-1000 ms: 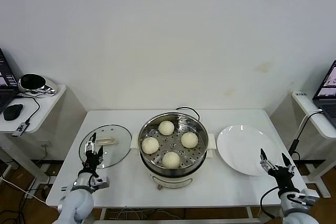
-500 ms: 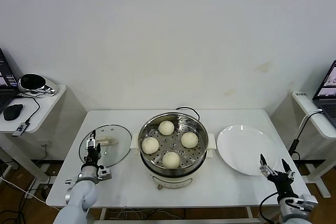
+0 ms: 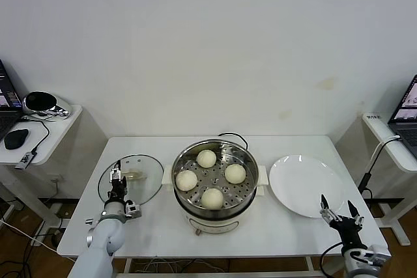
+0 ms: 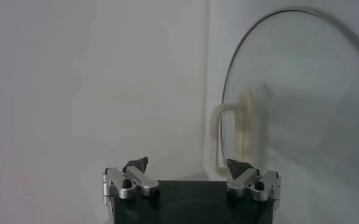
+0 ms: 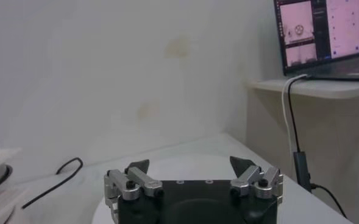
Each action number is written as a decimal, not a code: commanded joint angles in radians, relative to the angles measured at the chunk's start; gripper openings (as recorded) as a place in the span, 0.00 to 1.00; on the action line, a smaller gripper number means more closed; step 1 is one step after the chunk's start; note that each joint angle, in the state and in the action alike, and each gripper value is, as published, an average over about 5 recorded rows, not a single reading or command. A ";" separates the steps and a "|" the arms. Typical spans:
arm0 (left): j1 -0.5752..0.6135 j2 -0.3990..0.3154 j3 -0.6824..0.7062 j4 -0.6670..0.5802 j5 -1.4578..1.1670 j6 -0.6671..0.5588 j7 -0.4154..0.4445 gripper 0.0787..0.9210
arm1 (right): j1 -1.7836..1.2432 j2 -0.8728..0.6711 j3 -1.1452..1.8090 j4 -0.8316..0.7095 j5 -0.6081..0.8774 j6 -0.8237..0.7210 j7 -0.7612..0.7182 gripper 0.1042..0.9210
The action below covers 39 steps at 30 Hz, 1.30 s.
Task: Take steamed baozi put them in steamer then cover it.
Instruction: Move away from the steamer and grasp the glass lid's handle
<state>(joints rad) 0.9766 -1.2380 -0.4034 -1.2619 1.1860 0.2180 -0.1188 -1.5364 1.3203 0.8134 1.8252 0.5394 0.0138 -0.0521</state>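
The steamer (image 3: 255, 177) stands open at the table's middle with several cream-white baozi (image 3: 212, 198) on its perforated tray. Its clear glass lid (image 3: 140, 183) lies flat to the left, cream handle up. My left gripper (image 3: 116, 181) hovers open over the lid's left side, and nothing is between its fingers. In the left wrist view the gripper (image 4: 187, 165) points at the lid (image 4: 301, 109) and its handle (image 4: 245, 131). My right gripper (image 3: 337, 212) stands open and empty over the plate's near right edge, also seen in the right wrist view (image 5: 190, 165).
A flat white plate (image 3: 305, 185) lies bare to the right of the steamer. The steamer's black cord (image 3: 236, 138) runs behind the pot. Side desks hold a laptop (image 5: 325, 30) at right and a mouse (image 3: 15, 139) at left. The white table (image 3: 156, 226) is bare in front.
My left gripper has crept forward over the lid. The right gripper has barely moved by the plate's near right edge. Both stayed open.
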 commanded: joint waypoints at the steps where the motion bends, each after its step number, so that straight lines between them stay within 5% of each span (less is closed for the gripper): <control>1: -0.052 -0.011 0.009 0.071 -0.019 0.003 -0.012 0.88 | -0.003 0.008 0.001 -0.001 -0.011 0.004 0.001 0.88; 33: -0.179 -0.040 0.023 0.262 0.011 -0.025 -0.122 0.88 | 0.026 0.011 0.005 -0.052 -0.027 0.009 0.001 0.88; 39: -0.171 -0.036 0.022 0.269 0.020 -0.036 -0.137 0.76 | 0.025 0.010 0.009 -0.047 -0.029 0.008 0.002 0.88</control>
<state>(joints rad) 0.8114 -1.2745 -0.3813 -1.0263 1.1933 0.1902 -0.2283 -1.5119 1.3309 0.8213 1.7774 0.5118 0.0217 -0.0508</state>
